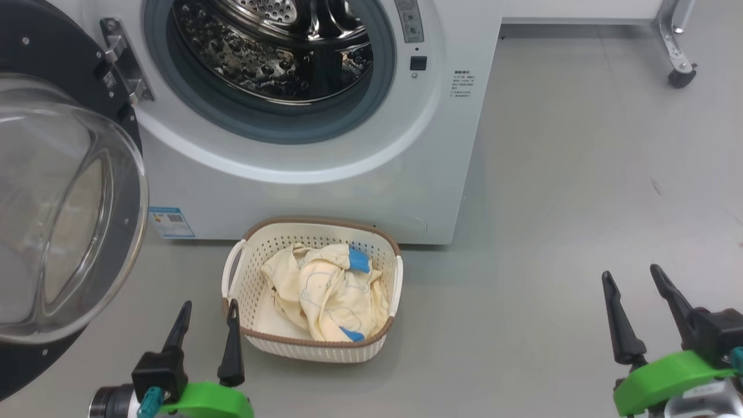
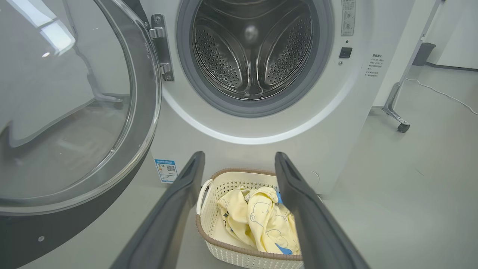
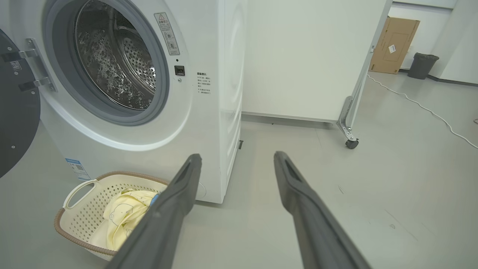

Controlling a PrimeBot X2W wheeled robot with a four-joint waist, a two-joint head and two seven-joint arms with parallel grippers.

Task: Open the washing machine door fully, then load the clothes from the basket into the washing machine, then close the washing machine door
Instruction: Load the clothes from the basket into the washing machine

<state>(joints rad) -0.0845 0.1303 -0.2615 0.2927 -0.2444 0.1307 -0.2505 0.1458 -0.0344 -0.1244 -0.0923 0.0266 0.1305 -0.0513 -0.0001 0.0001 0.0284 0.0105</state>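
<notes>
The washing machine door (image 1: 58, 203) stood open on its hinge (image 1: 125, 58) at the left of the washing machine (image 1: 325, 191). Its black rim and bulging glass bowl reached out over the floor (image 1: 580, 203) on the robot's left side. The door's lower edge lay near the left gripper (image 1: 210, 303), on that gripper's left and apart from it. The drum (image 1: 273, 46) mouth, ringed by the grey gasket (image 1: 371, 104), faced forward beside the open door. The basket (image 1: 319, 222) sat on the floor just in front of the machine's lower front panel, far rim close to the panel; contact could not be confirmed. The widest stretch of floor lay to the right of the machine and basket, with a caster (image 1: 680, 77) at its far right edge.

The clothes (image 1: 328, 290) lay bunched inside the basket, pale yellow, with blue trim showing at the far and near ends of the heap. The left gripper's jaws were spread and held nothing. In the head view its right fingertip appeared just beside the basket's near left corner; whether it touched could not be told. In the left wrist view the basket and clothes sat beyond the two fingers, in line with the gap between them. The right gripper (image 1: 631, 270) also had its jaws spread and held nothing, well apart from the basket on that gripper's left, over the floor
</notes>
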